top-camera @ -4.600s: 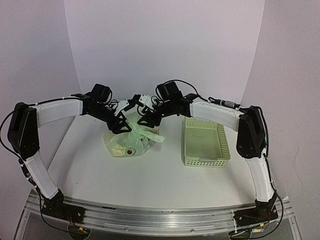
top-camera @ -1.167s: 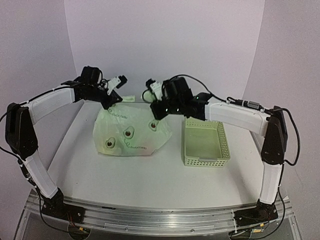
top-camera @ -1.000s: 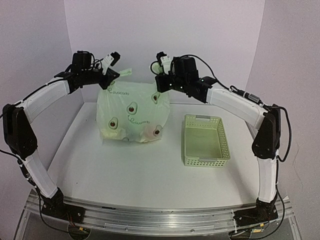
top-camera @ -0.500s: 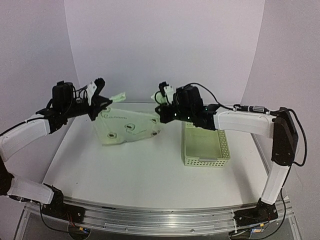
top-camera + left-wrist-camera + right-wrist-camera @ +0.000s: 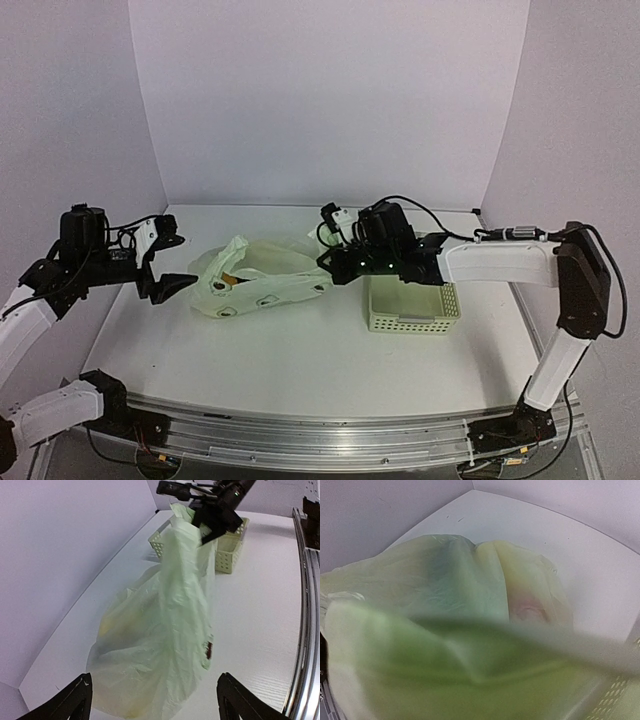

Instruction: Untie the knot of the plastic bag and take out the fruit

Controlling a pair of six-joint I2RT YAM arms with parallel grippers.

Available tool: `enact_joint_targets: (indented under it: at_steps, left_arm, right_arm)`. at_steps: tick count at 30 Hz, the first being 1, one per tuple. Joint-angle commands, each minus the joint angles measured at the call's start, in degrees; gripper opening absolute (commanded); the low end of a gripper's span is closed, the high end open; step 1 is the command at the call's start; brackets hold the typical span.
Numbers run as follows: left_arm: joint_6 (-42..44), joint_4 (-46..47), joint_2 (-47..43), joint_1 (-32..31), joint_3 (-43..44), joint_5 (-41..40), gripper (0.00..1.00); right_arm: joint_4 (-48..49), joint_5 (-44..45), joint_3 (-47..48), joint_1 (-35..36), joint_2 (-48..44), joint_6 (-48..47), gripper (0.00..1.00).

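Note:
The plastic bag point(image 5: 262, 278) lies slack on the table, a pale green crinkly film drawn out towards the right. My right gripper point(image 5: 328, 262) is shut on the bag's right end and holds that end up off the table. In the left wrist view the bag point(image 5: 165, 640) rises to that gripper point(image 5: 207, 522). My left gripper point(image 5: 168, 268) hangs open to the left of the bag and apart from it, its fingertips point(image 5: 75, 700) wide with nothing between them. Fruit shows as a yellow patch point(image 5: 232, 275) and a pink blur point(image 5: 530, 611) through the film, and as a bit of orange in the bag's open mouth. I cannot make out the knot.
The pale green perforated basket point(image 5: 418, 318) stands to the right of the bag, partly under my right arm, and shows in the left wrist view point(image 5: 227, 555). Bag film covers most of the right wrist view. The white walls close the back and sides.
My left gripper has opened, let go of the bag and drawn back left and down. The bag, earlier stretched in the air between both grippers, has sagged onto the table. The right gripper lowered, still holding.

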Motion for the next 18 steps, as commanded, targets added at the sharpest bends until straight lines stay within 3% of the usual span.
enact_joint_targets:
  at_steps: [1, 4, 7, 9, 11, 13, 18]
  left_arm:
    - [4.8, -15.7, 0.6, 0.2, 7.8, -0.6, 0.89]
    - [-2.7, -10.8, 7.6, 0.2, 16.3, 2.3, 0.89]
    - [-16.9, -6.9, 22.8, 0.2, 31.7, 3.3, 0.72]
    - [-20.7, -7.9, 31.8, -0.1, 41.6, 4.3, 0.67]
    - [-19.7, -9.0, 38.4, -3.4, 48.6, 2.7, 0.66]
    - [-12.3, -13.6, 44.4, -11.1, 52.7, -3.4, 0.68]
    - [-3.3, -28.4, 51.8, -18.5, 53.5, -1.7, 0.78]
  right_arm:
    - [1.0, -3.0, -1.4, 0.4, -3.2, -2.3, 0.04]
    - [1.0, -4.3, -2.2, 0.8, -3.4, -3.8, 0.07]
    - [1.0, -6.6, -2.9, 1.8, -3.8, -6.6, 0.09]
    - [1.1, -6.1, -3.5, 3.0, -4.3, -9.0, 0.09]
    - [1.6, -5.3, -4.1, 3.6, -4.5, -10.5, 0.1]
    - [2.5, -4.7, -4.7, 3.6, -4.5, -10.0, 0.11]
    - [6.4, -1.5, -7.1, 4.0, -5.6, -7.2, 0.12]
